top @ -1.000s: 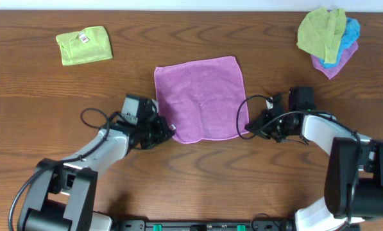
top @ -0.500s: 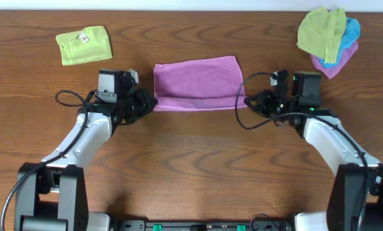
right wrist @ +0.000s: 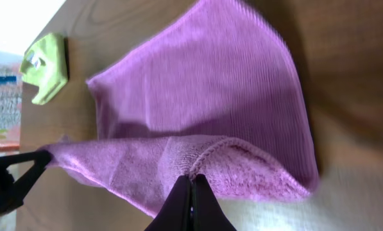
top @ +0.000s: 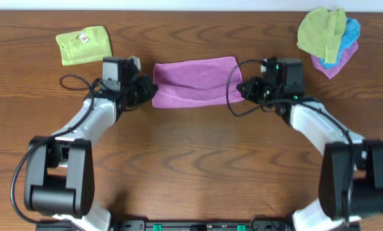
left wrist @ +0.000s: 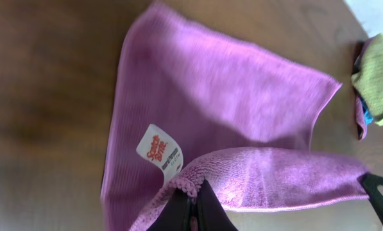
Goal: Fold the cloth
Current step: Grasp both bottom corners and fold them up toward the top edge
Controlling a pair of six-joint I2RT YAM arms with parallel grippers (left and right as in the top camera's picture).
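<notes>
The purple cloth [top: 196,80] lies in the upper middle of the table, its near half lifted and carried over the far half. My left gripper [top: 150,92] is shut on the cloth's near left corner; the left wrist view shows the hem pinched in my left gripper [left wrist: 192,206] and a white label on the cloth [left wrist: 229,96]. My right gripper [top: 240,90] is shut on the near right corner; the right wrist view shows the hem caught in my right gripper [right wrist: 191,183] and the cloth [right wrist: 197,96] spread beyond.
A folded green cloth [top: 83,44] lies at the far left. A pile of green, blue and purple cloths [top: 327,35] sits at the far right corner. Bare wooden table [top: 197,167] lies in front of the arms.
Both grippers have moved away from the front edge, carrying the near edge of the purple cloth over its far half. The cloth's visible footprint has shrunk to a narrower band.
</notes>
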